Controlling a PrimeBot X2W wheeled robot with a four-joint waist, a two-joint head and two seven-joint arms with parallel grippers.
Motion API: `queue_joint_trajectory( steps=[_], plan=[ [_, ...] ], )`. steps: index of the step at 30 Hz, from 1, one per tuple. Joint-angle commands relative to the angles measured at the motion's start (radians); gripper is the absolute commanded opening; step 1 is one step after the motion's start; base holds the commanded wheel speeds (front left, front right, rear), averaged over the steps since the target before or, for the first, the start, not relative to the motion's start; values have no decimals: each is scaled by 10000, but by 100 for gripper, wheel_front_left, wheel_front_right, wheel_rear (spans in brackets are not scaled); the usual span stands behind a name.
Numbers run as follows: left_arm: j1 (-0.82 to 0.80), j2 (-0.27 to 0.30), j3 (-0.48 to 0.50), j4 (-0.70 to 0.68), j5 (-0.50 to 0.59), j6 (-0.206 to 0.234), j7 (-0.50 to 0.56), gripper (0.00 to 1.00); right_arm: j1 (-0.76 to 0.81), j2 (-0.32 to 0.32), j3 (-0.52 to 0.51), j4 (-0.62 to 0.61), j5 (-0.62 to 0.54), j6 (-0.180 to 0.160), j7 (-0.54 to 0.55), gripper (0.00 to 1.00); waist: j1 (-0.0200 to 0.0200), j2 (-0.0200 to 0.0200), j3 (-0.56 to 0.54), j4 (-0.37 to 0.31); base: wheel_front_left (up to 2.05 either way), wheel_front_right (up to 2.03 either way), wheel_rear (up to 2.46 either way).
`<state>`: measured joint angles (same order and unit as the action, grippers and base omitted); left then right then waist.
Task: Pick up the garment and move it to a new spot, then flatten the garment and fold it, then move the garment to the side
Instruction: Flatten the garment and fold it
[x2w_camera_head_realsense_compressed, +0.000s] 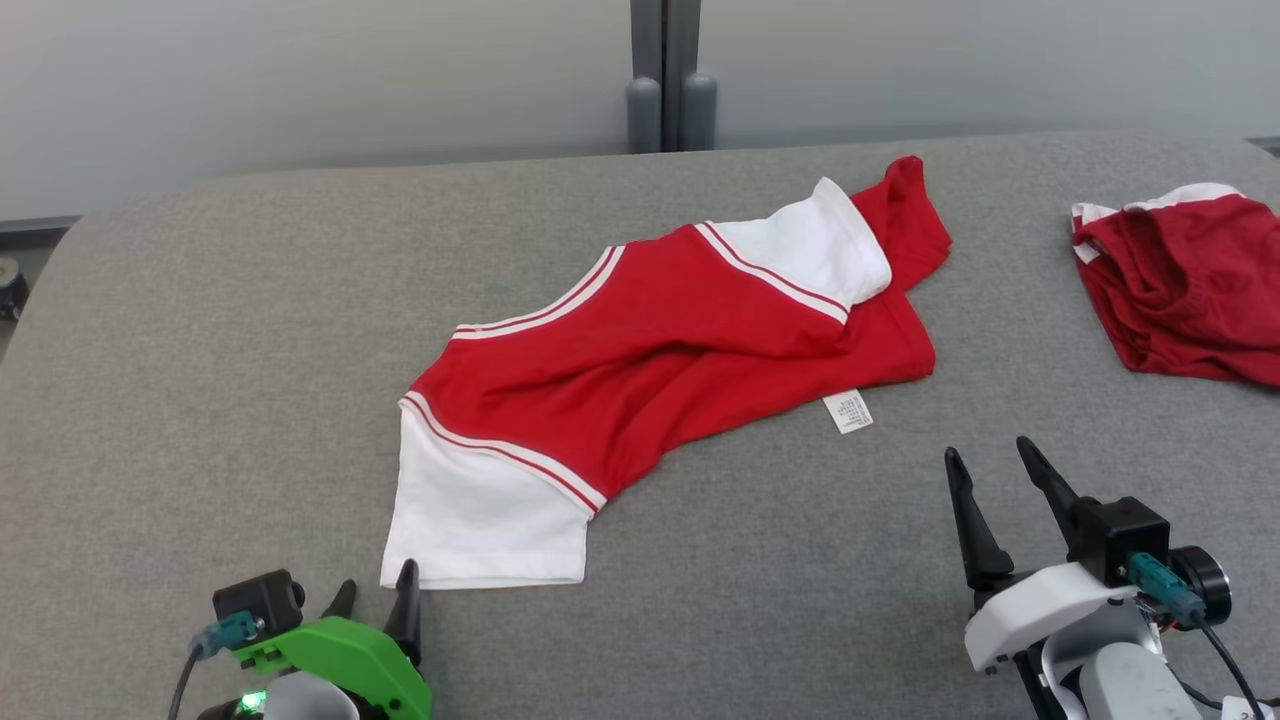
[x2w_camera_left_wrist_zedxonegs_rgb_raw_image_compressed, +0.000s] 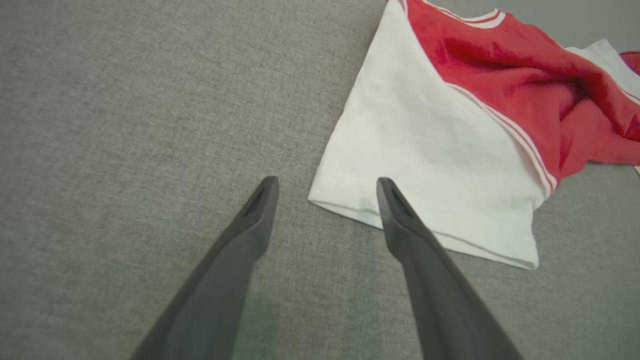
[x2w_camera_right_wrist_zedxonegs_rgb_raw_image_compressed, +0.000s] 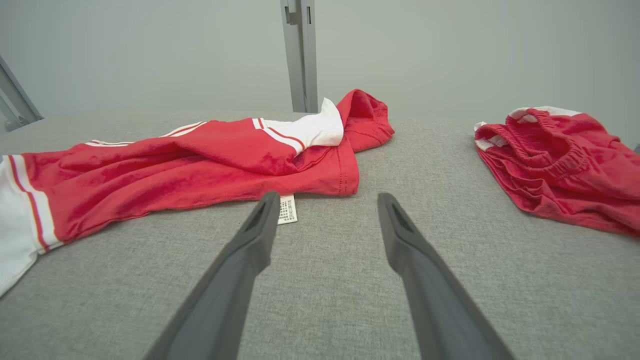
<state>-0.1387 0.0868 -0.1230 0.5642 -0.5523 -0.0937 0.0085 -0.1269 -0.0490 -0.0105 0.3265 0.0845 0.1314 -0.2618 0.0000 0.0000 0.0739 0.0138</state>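
Head view: the red and white garment (x2w_camera_head_realsense_compressed: 650, 350) lies crumpled in the middle of the worktop (x2w_camera_head_realsense_compressed: 200, 350), not picked up yet. The fingers of the left gripper (x2w_camera_head_realsense_compressed: 376, 582) and right gripper (x2w_camera_head_realsense_compressed: 988, 450) stand wide open, empty.

Left wrist view: the corner of its white sleeve (x2w_camera_left_wrist_zedxonegs_rgb_raw_image_compressed: 425, 165) sits at the fingers, so pinching it looks next.

Right wrist view: its label (x2w_camera_right_wrist_zedxonegs_rgb_raw_image_compressed: 287, 209) pokes out.

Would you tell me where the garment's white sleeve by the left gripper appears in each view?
Head view: sleeve, lower left.
Left wrist view: sleeve, centre right.
Right wrist view: sleeve, far left edge.
Shared landmark: red body adjoining it.
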Motion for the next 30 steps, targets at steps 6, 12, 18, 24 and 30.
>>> queue_joint_trajectory(
  steps=[6, 12, 18, 24, 30],
  plan=[
    [-464, 63, 0, 582, -316, -111, 245, 100, -121, -32, 7, 61, -99, -15, -47, 100, 0, 0, 265, -285, 0, 0, 0],
    [-617, -120, -284, 933, -650, -255, 349, 62, -133, -32, 11, 55, -140, -16, -45, 100, 0, 0, 271, -347, 0, 0, 0],
    [-836, -224, -539, 995, -1044, -329, 150, 9, -180, -32, 16, 71, -235, -16, -45, 100, 0, 0, 272, -293, 0, 0, 0],
    [-1128, -226, -630, 872, -1137, -365, -457, 0, -565, -34, 14, 365, -571, -16, -36, 100, 0, 0, 408, -134, 0, 0, 0],
    [-1342, -259, -779, 277, -1327, -369, -1044, 0, -1826, -32, -588, 1063, -1432, -16, 775, 100, 0, 0, 720, 211, 0, 0, 0]
  ],
)
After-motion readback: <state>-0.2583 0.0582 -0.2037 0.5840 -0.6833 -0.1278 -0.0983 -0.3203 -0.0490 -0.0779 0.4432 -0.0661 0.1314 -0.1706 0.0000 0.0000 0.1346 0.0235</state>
